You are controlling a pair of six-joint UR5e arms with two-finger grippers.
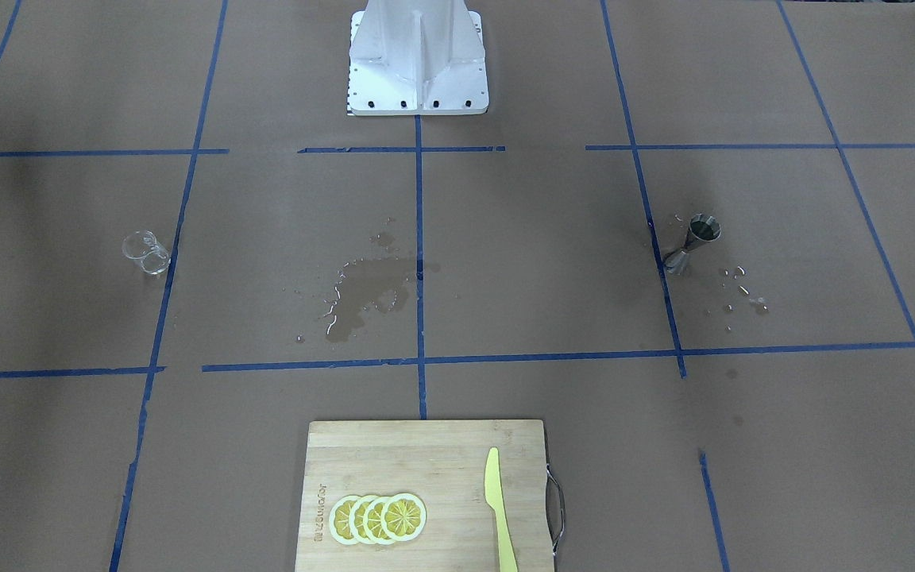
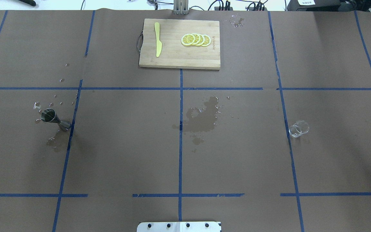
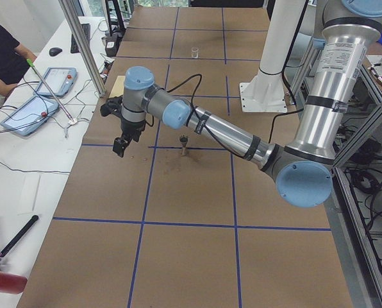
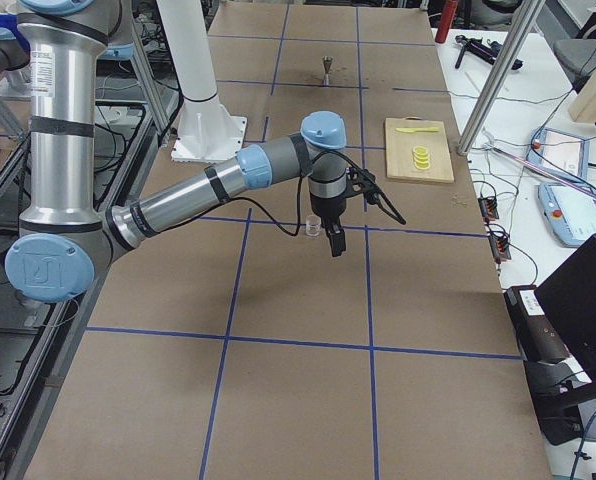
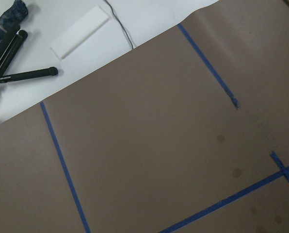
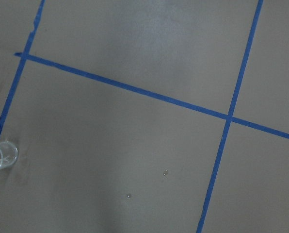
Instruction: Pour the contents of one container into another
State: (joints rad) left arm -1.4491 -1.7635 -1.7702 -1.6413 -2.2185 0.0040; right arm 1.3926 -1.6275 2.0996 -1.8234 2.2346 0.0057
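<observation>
A metal jigger [image 1: 694, 242] [image 2: 52, 118] [image 3: 183, 142] stands upright on the robot's left half of the table, with drops around it. A small clear glass [image 1: 145, 253] [image 2: 299, 129] [image 4: 314, 226] stands on the right half and shows at the lower left edge of the right wrist view [image 6: 0, 156]. My left gripper [image 3: 120, 147] hangs above the table, out past the jigger. My right gripper [image 4: 335, 241] hangs high above the table, out past the glass, apart from it. Both grippers show only in the side views, so I cannot tell whether they are open or shut.
A wet puddle [image 2: 204, 117] lies at the table's middle. A wooden cutting board [image 2: 172, 59] with lemon slices [image 2: 195, 39] and a yellow knife [image 2: 157, 43] sits at the far edge. The robot base [image 1: 418, 75] stands opposite. A person [image 3: 2, 51] and tablets [image 3: 34, 106] are at the side bench.
</observation>
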